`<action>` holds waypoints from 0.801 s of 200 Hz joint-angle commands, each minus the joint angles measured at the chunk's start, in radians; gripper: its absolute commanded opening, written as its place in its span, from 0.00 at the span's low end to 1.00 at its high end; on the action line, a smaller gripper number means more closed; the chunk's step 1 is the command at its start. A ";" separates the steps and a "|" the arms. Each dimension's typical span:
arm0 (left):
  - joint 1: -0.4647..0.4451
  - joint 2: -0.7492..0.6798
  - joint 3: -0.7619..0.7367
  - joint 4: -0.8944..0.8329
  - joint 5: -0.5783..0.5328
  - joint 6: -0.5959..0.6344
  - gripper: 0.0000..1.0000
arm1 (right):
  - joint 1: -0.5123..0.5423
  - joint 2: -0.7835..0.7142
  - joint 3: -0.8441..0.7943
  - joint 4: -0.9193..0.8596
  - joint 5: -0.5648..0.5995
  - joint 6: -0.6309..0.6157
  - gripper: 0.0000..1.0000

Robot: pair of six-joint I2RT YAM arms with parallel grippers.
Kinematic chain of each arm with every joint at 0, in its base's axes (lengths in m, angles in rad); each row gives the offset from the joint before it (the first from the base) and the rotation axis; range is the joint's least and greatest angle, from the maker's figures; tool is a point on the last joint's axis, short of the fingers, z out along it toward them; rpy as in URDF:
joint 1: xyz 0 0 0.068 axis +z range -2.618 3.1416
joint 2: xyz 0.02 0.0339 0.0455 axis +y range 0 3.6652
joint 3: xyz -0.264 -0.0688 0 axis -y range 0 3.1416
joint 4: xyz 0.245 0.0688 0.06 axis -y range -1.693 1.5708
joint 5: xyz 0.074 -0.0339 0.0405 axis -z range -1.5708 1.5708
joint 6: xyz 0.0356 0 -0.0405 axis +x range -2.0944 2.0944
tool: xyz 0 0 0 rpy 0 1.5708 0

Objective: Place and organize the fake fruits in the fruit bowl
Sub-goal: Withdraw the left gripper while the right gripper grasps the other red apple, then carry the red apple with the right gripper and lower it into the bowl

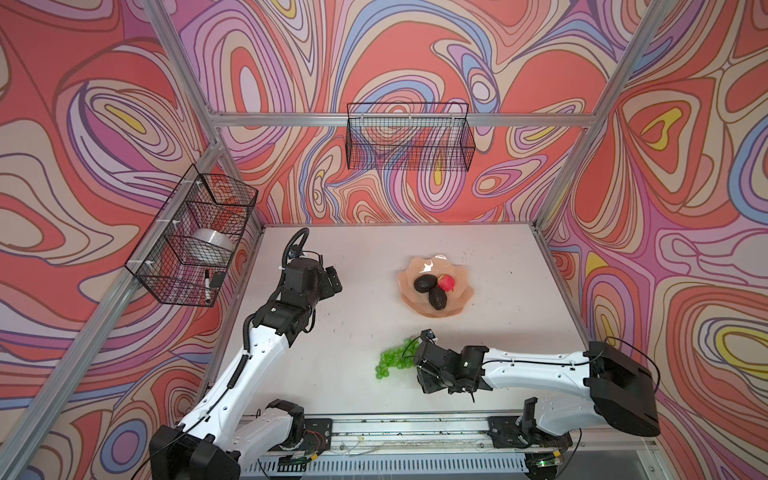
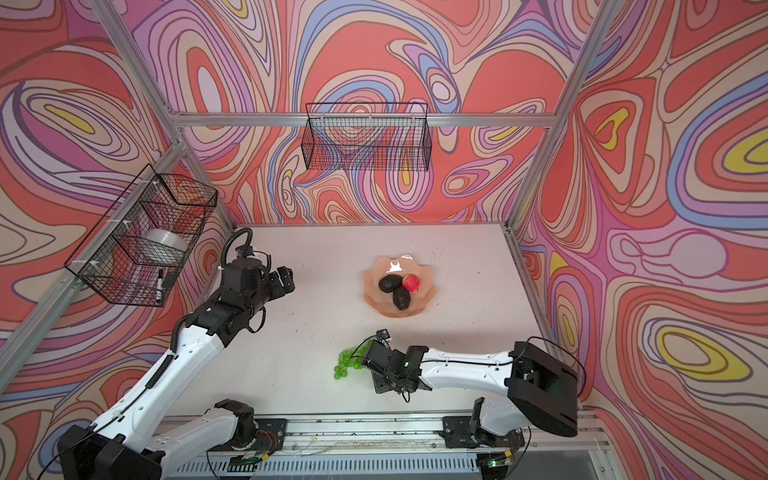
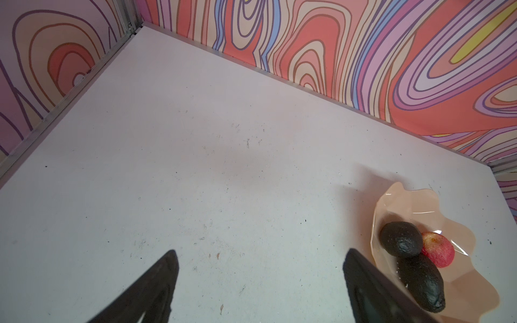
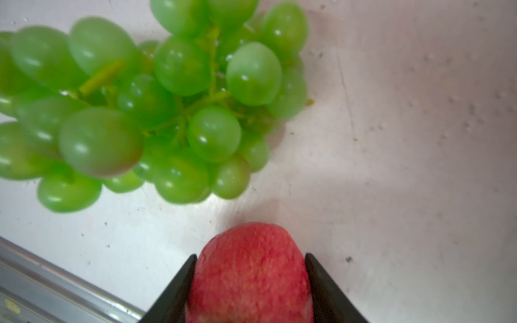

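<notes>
Cell: swirl-patterned walls point(image 1: 415, 50) in red, pink and lilac close your workspace on three sides, carried on aluminium bars point(image 1: 291, 120). Floor: a pale table point(image 1: 365, 257), scuffed and flecked with dark specks. Two black wire baskets hang above it: the back basket point(image 1: 409, 137), and the side basket point(image 1: 195, 237) with a pale roll point(image 1: 210, 245) and a marker point(image 1: 206, 286) inside.

Your left gripper point(image 3: 260, 251) hangs over bare table left of the bowl point(image 1: 424, 266), fingers point(image 3: 161, 279) spread wide and empty. Your right gripper point(image 4: 250, 255) is clamped on a red apple point(image 4: 249, 282), just beside the grapes point(image 1: 390, 361), which lie on the table on the near side of the bowl.

Bowl, right of centre: one avocado point(image 1: 424, 284) touching a second avocado point(image 1: 437, 297) and the other apple point(image 1: 446, 282).

Hard to read: in both top views the wrist point(image 1: 449, 365) covers your right fingers and the red apple. The wrist view cuts that apple off and blurs the grapes; you cannot tell if it touches the table.
</notes>
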 commanded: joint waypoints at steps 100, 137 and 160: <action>0.011 -0.160 -0.158 -0.035 0.257 0.066 0.91 | -0.671 0.085 0.454 0.027 0.012 -0.475 0.50; 0.010 -0.230 -0.199 -0.073 0.343 0.041 0.91 | -0.750 0.338 0.628 0.092 -0.018 -0.553 0.48; 0.011 -0.275 -0.205 -0.105 0.371 0.058 0.91 | -0.756 0.460 0.723 0.102 -0.019 -0.586 0.47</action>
